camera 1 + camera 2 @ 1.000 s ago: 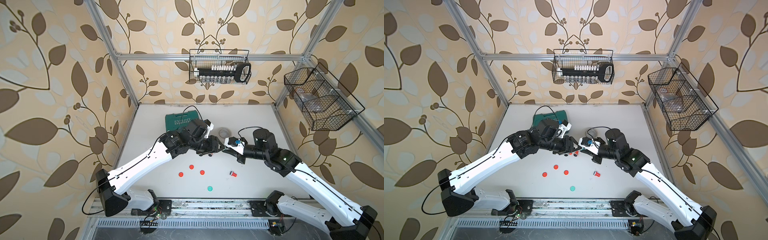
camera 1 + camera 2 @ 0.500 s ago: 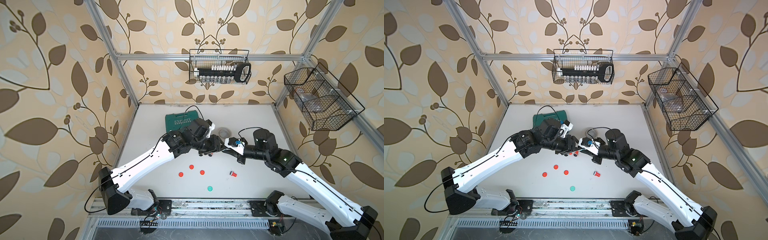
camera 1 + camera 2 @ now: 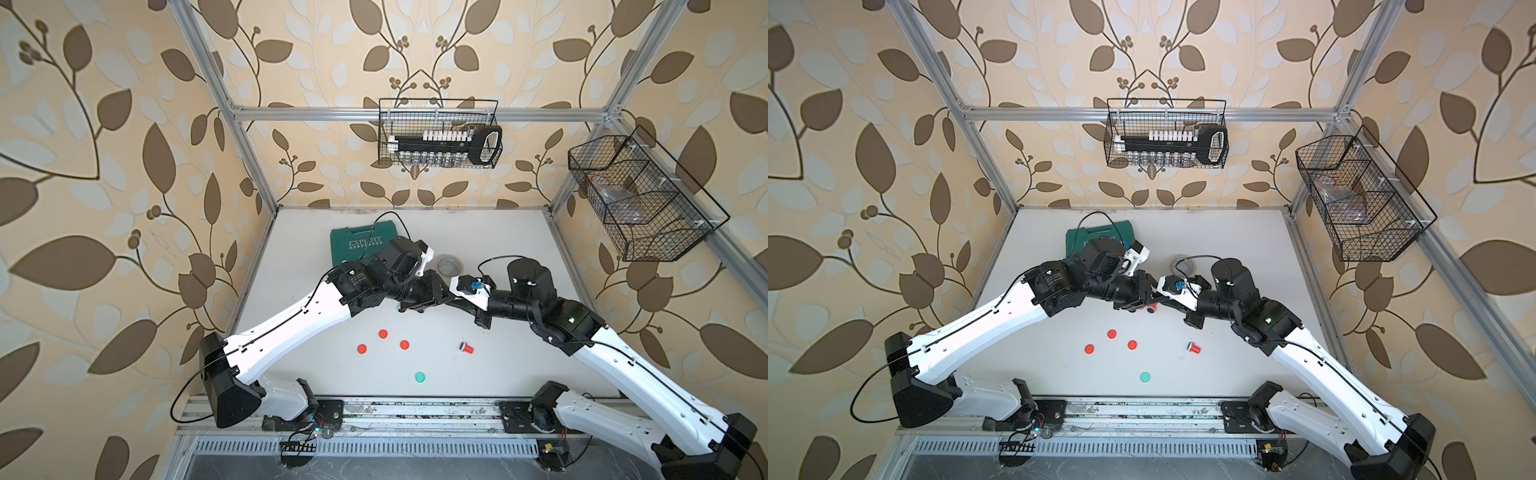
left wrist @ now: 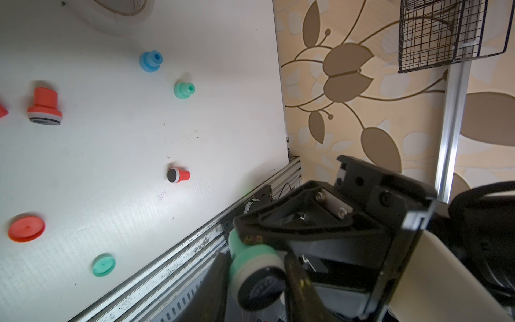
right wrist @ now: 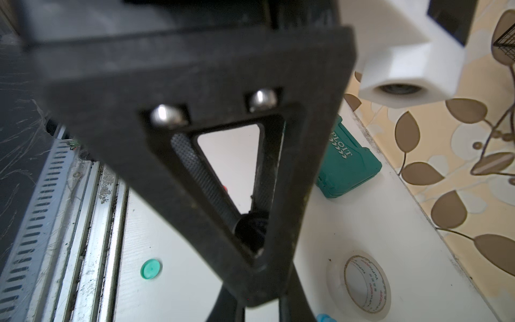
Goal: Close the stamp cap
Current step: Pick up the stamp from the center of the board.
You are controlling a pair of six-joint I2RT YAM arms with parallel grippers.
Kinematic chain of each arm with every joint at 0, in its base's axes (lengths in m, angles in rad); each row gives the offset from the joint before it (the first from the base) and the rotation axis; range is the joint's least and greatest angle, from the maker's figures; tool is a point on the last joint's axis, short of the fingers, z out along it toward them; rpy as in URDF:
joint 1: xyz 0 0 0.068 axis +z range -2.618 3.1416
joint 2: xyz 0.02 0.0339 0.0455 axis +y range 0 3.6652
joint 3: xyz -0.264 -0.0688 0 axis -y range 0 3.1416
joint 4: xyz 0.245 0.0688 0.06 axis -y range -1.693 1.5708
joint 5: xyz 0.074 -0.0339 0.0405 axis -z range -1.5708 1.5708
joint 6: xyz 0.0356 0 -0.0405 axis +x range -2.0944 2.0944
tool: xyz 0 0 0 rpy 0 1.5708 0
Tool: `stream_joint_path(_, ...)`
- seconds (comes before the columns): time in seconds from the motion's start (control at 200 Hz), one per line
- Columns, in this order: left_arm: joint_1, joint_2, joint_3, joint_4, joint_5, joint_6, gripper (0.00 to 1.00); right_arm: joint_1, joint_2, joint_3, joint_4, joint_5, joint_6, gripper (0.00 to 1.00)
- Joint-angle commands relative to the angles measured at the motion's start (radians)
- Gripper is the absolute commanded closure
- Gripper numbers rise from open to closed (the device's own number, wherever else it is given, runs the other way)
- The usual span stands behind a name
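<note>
Green stamp midair in right claw

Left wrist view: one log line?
right gripper: shut on green stamp | left gripper: flanks it | green cap: on table

The green stamp is hanging uncapped above the middle of the table, its dark printing face showing. The green cap is lying flat by the table's near edge, well apart.

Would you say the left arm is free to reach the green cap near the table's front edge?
Probably not: the green cap lies unobstructed, but the left gripper is closing around the green stamp, which the right gripper holds.
</note>
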Motion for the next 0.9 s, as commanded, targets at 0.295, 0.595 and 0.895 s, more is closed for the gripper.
stream_joint_path(0.295,-0.012,-0.005,0.04,0.013,0.009,0.001,0.77,0.008,-0.026,0.008,0.006,0.002,0.009,0.93)
stream_joint_path(0.595,-0.012,-0.058,0.105,0.079,0.075,0.004,0.8,0.008,-0.146,0.038,0.041,0.017,0.095,0.6)
stream_joint_path(0.895,-0.011,-0.11,0.197,0.148,0.178,-0.042,0.82,0.008,-0.323,0.015,0.329,0.035,0.318,0.49)
